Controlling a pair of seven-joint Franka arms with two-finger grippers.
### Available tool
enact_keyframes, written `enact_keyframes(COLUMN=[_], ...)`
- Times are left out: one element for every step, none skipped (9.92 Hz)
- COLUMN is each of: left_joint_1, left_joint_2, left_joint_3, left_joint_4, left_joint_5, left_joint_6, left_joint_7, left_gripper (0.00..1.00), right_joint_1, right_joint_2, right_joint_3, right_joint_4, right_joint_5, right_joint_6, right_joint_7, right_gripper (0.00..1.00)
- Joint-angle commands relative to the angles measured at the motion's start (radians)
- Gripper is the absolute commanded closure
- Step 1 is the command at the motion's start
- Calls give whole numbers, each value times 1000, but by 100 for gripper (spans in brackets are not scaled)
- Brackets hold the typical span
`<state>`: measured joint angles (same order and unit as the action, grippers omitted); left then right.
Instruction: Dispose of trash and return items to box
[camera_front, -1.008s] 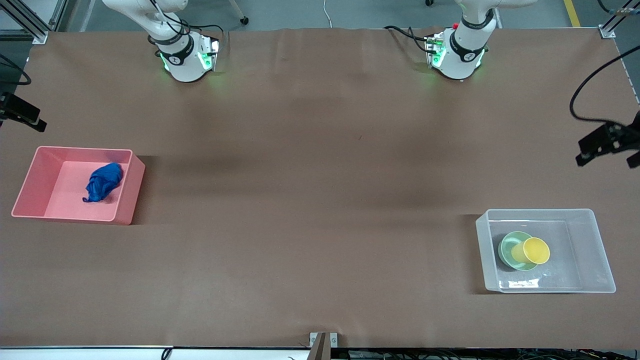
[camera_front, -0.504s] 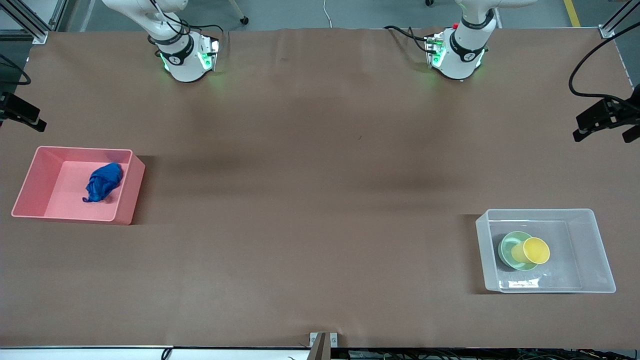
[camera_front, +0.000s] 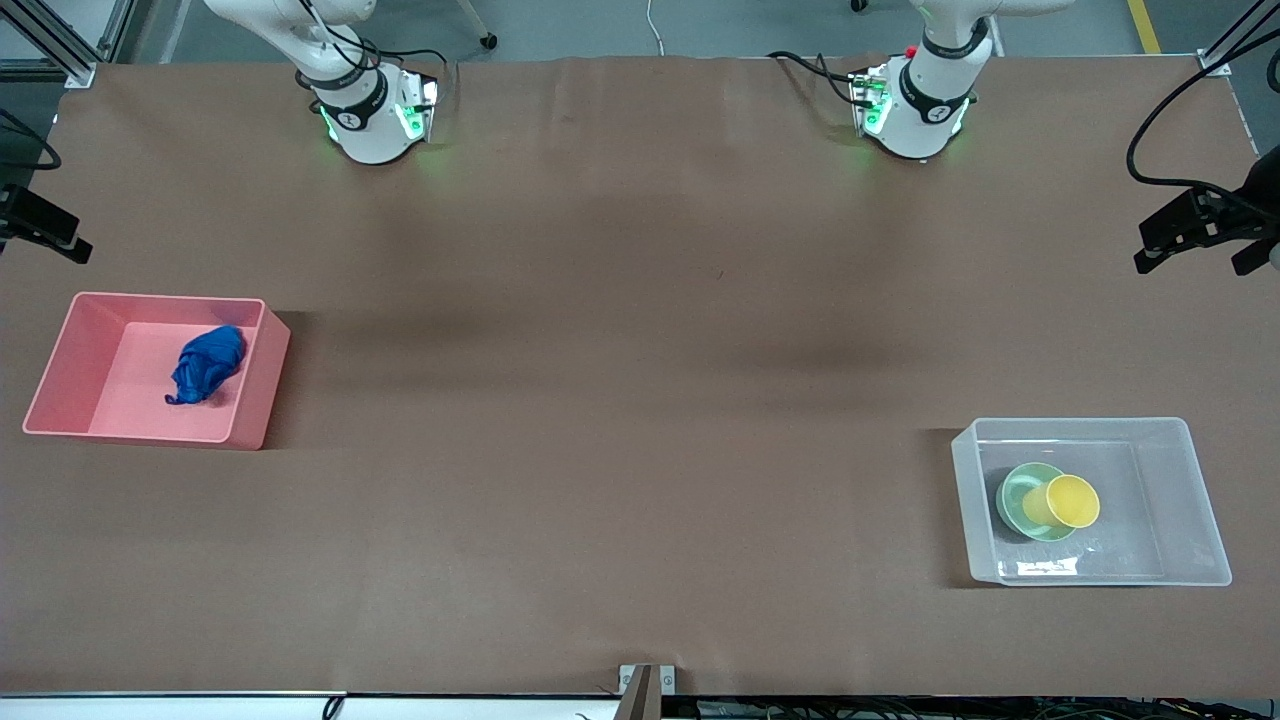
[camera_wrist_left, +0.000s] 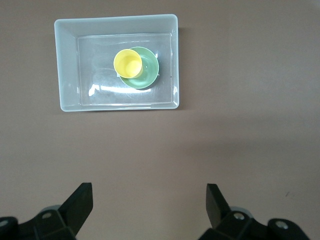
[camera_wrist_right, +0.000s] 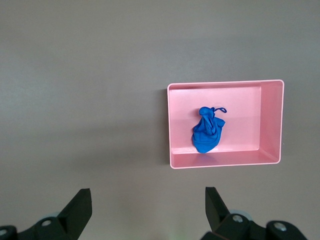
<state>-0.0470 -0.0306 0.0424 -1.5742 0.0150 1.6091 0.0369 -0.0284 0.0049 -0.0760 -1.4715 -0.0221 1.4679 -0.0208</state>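
Spanning brown table (camera_front: 640, 400), grey floor (camera_front: 700, 25)

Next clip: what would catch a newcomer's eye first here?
The deep-blue wrinkly wad lying in the pink opaque rectangular bin at the right arm's end of the table. Then the small yellow plastic cup sitting in the pale mint-green round bowl inside the clear plastic tub at the left arm's end. The left tool and right tool are open, holding nothing.

Blue wad (camera_wrist_right: 207, 131) in pink bin (camera_wrist_right: 271, 122)
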Motion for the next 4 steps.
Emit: enact_keyframes(left_joint_1=[6,7,6,6], left_joint_2=[-12,-12,-12,-6], left_joint_3=[-12,-10,-12,-10], left_joint_4=[-43,-37,-36,-18], left_joint_5=[23,23,22,14], left_joint_6=[-14,-15,-15,-20], left_joint_7=[-8,0,-11,-14], left_gripper=[0,0,0,0], right_joint_1=[-5,-4,-5,-5], right_joint_2=[-6,-6,-6,-6], right_joint_3=[2,4,4,4], right_joint_4=[0,3,2,5], right_joint_5=[5,5,5,5], right_joint_6=[0,5,3,3], right_joint_7=[-8,-8,-8,-10], right_gripper=[0,0,0,0])
